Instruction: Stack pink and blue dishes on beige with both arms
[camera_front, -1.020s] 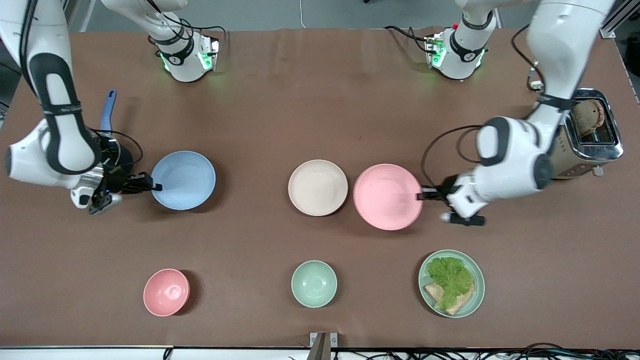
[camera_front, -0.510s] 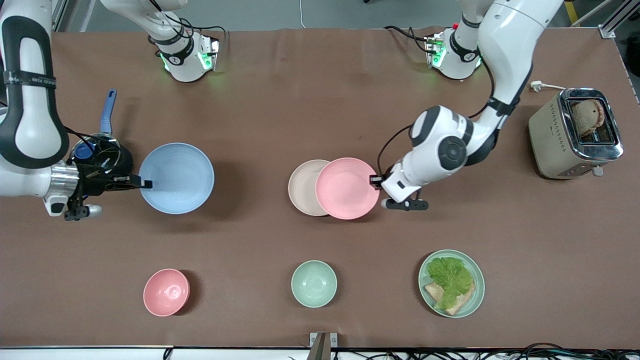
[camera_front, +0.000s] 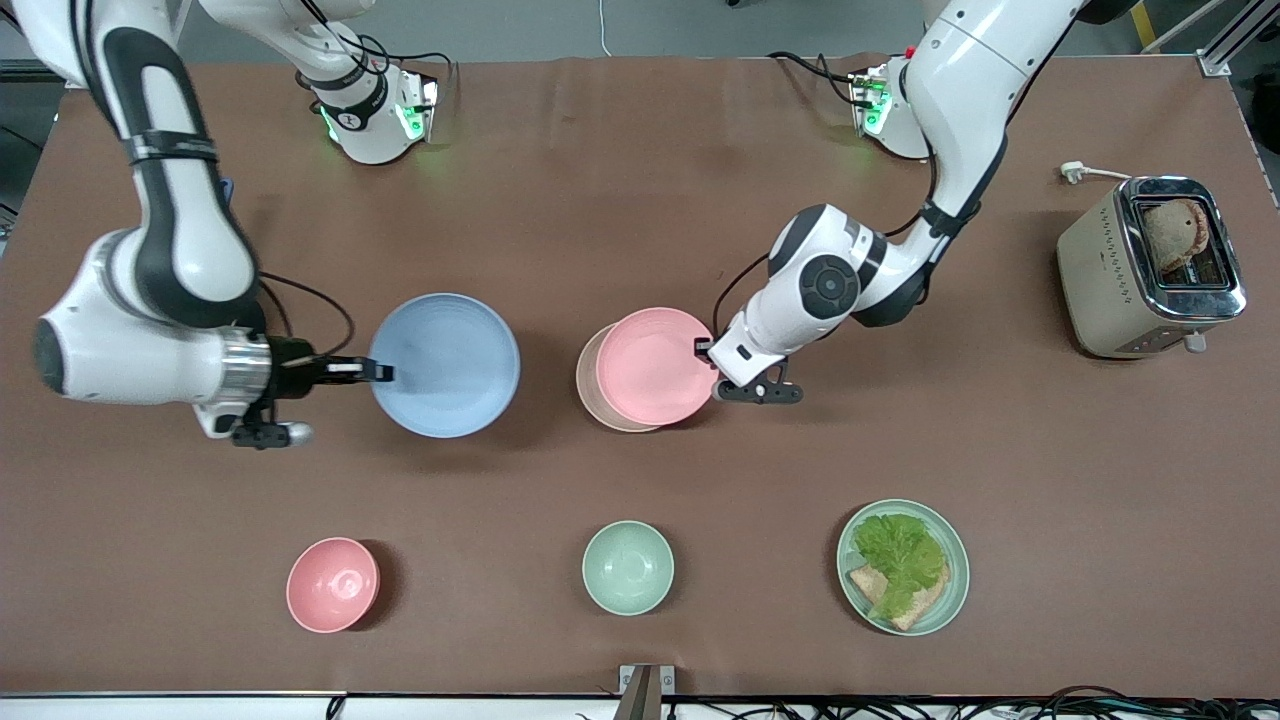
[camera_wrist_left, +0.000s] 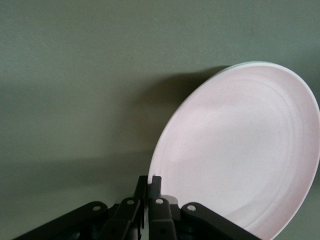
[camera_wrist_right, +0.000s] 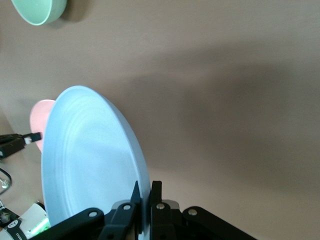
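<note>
The pale pink plate (camera_front: 655, 365) hangs over the beige plate (camera_front: 588, 385), covering most of it; only a crescent of beige shows toward the right arm's end. My left gripper (camera_front: 702, 352) is shut on the pink plate's rim (camera_wrist_left: 159, 170). The light blue plate (camera_front: 445, 365) is lifted off the table between the beige plate and the right arm's end, with my right gripper (camera_front: 382, 372) shut on its rim. In the right wrist view the blue plate (camera_wrist_right: 90, 165) stands edge-on between the fingers, and the pink plate (camera_wrist_right: 40, 116) shows past it.
A deep pink bowl (camera_front: 333, 584), a mint green bowl (camera_front: 628, 567) and a mint plate with lettuce and bread (camera_front: 903, 566) lie along the table's near edge. A toaster (camera_front: 1150, 265) holding bread stands at the left arm's end.
The left arm has carried the pink plate sideways from beside the beige plate to over it. The right arm has lifted the blue plate and moved it toward the table's middle.
</note>
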